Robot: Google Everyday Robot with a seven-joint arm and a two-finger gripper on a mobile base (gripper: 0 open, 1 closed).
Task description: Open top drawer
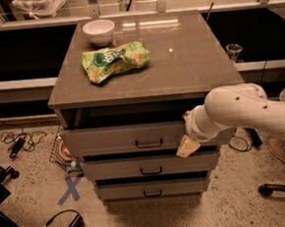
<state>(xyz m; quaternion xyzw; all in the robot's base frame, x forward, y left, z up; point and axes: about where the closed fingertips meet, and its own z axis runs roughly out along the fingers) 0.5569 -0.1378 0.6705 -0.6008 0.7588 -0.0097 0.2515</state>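
The top drawer (110,137) is the tallest grey-beige front of the cabinet, with a small black bar handle (149,144). It stands pulled out a little, and a dark gap shows between it and the cabinet top. My gripper (187,146), a pale yellowish tip on the white arm (236,110), hangs in front of the drawer's lower right part, just right of the handle and above the middle drawer (146,167). The arm covers the right end of the top drawer's front.
A white bowl (99,30) and a green snack bag (116,61) lie on the cabinet top (187,57). The bottom drawer (151,188) is below. Cables, a blue tape cross (69,189) and a wire basket (59,151) are at the left; a chair base (281,188) is at the right.
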